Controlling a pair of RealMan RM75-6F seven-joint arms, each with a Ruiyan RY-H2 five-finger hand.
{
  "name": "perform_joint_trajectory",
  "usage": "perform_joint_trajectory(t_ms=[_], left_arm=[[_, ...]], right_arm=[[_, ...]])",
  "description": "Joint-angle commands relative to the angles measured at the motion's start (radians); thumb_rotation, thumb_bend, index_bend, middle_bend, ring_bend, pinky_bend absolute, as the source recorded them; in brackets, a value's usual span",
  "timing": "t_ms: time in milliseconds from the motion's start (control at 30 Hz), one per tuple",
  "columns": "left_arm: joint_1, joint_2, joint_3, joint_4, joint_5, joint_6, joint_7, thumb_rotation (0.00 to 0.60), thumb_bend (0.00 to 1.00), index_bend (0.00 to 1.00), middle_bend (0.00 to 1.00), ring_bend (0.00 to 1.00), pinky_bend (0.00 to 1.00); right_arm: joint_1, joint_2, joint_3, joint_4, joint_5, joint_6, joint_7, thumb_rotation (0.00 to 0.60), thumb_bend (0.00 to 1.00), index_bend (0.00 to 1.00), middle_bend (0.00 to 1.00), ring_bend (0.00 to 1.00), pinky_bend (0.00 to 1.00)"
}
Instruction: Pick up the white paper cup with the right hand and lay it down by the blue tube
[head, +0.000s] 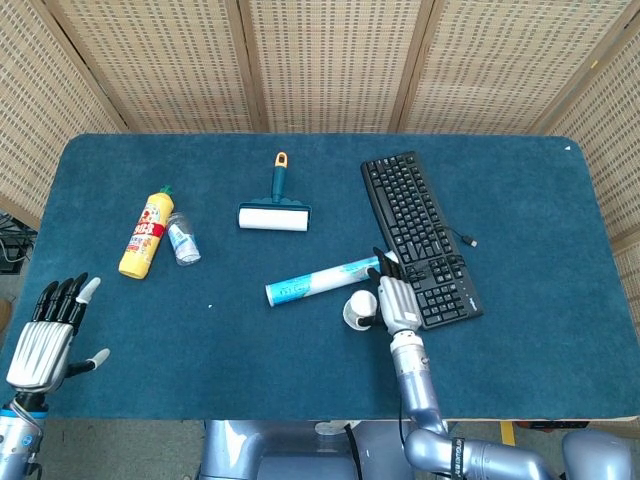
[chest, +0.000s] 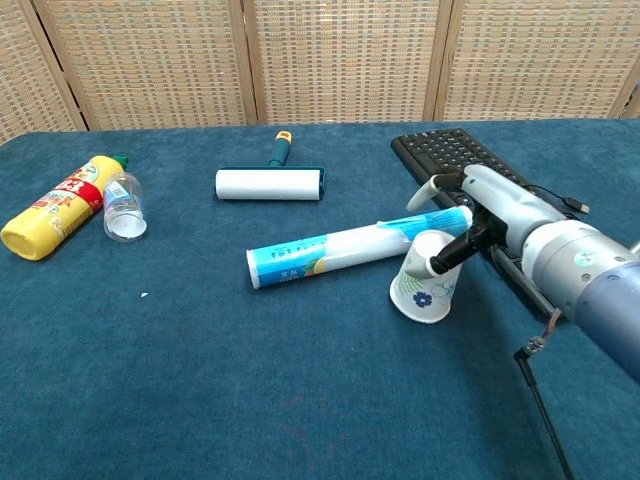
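**Cup down beside the tube, your right hand at its base**

Your right hand (chest: 478, 215) sits at the narrow closed end of the white paper cup (chest: 424, 282), thumb touching it but the fingers clear of it, so I judge you're no longer holding it, though the chest view doesn't show the contact cleanly. The cup stands upside down on the bench (head: 300, 360), its wide open mouth down on the cloth, its side up against the blue tube (chest: 352, 250). In the head view the cup (head: 359, 310) shows just on the robot's left of the hand (head: 397, 300) and just below the tube's right end.

Here's the relation that counts: the tube's long axis runs left to right, rising slightly toward the keyboard (head: 420, 238), and the cup's axis stands upright, nearly square to it. Cup and tube look to be touching or just beside each other at the tube's right end. Your hand is wedged between the cup and the keyboard's near corner, so moving away calls for backing off toward you, not sideways.

Your left hand (head: 45, 335) hovers well apart at the bench's left edge, fingers spread, holding nothing.
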Motion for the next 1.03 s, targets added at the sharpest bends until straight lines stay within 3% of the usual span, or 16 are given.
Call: perform_joint_trajectory(t_ms=[33, 200, 367, 533, 600, 800, 1033], left_arm=[[0.000, 0.000, 0.000, 0.000, -0.001, 0.001, 0.002, 0.600, 0.12, 0.00, 0.00, 0.00, 0.00], [0.001, 0.000, -0.002, 0.000, -0.003, 0.002, 0.005, 0.600, 0.12, 0.00, 0.00, 0.00, 0.00], [0.003, 0.001, -0.008, 0.003, -0.013, 0.004, 0.002, 0.600, 0.12, 0.00, 0.00, 0.00, 0.00], [0.005, 0.005, -0.015, 0.005, -0.030, 0.004, -0.002, 0.600, 0.11, 0.00, 0.00, 0.00, 0.00], [0.005, 0.004, -0.020, 0.012, -0.038, 0.004, 0.010, 0.600, 0.10, 0.00, 0.00, 0.00, 0.00], [0.006, -0.006, -0.027, 0.025, -0.049, 0.007, 0.031, 0.600, 0.10, 0.00, 0.00, 0.00, 0.00], [0.005, -0.014, -0.027, 0.030, -0.053, 0.003, 0.047, 0.600, 0.10, 0.00, 0.00, 0.00, 0.00]], right_arm=[[-0.024, 0.038, -0.022, -0.040, -0.014, 0.014, -0.007, 0.600, 0.22, 0.26, 0.00, 0.00, 0.00], [-0.062, 0.104, -0.070, -0.101, -0.061, 0.031, 0.005, 0.600, 0.21, 0.22, 0.00, 0.00, 0.00], [-0.108, 0.221, -0.147, -0.167, -0.189, 0.067, 0.009, 0.600, 0.21, 0.21, 0.00, 0.00, 0.00], [-0.167, 0.358, -0.236, -0.135, -0.364, 0.176, -0.061, 0.600, 0.21, 0.18, 0.00, 0.00, 0.00], [-0.207, 0.397, -0.262, -0.067, -0.405, 0.246, -0.108, 0.600, 0.21, 0.16, 0.00, 0.00, 0.00], [-0.293, 0.440, -0.293, 0.023, -0.432, 0.320, -0.037, 0.600, 0.21, 0.11, 0.00, 0.00, 0.00], [-0.346, 0.471, -0.306, 0.048, -0.490, 0.379, 0.026, 0.600, 0.21, 0.09, 0.00, 0.00, 0.00]])
